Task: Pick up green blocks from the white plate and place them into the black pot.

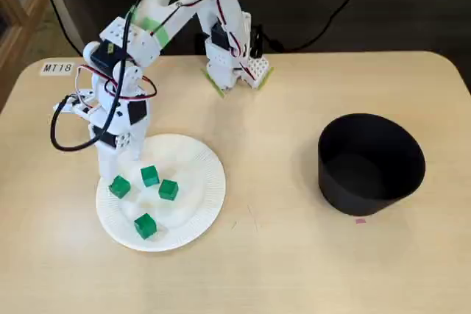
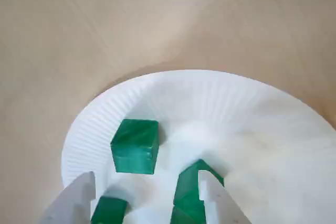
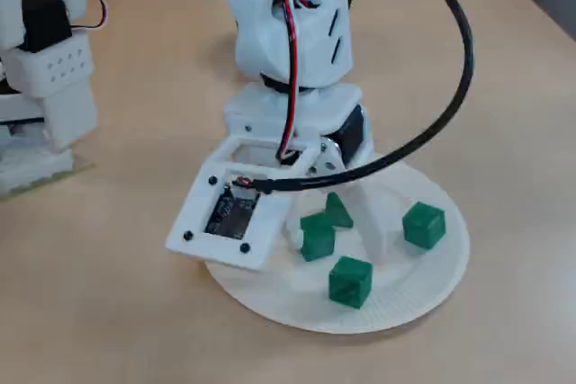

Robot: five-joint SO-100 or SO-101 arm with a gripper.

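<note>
Several green blocks lie on the white plate [image 1: 199, 196]. In a fixed view they sit at the plate's left half, among them block [image 1: 119, 187] and block [image 1: 145, 226]. My gripper [image 1: 122, 164] hangs open just over the plate's left rear part. In the wrist view its white fingers [image 2: 216, 199] straddle the near blocks: one block [image 2: 108, 211] lies between them and another block [image 2: 195, 183] sits against the right finger. A third block [image 2: 135, 146] lies just ahead. The black pot [image 1: 372, 163] stands far to the right.
The arm's base [image 1: 234, 64] is clamped at the table's rear centre. A black cable [image 1: 62, 134] loops left of the gripper. A label marked MT18 [image 1: 57, 68] sits at the rear left. A small pink mark [image 1: 360, 220] lies in front of the pot.
</note>
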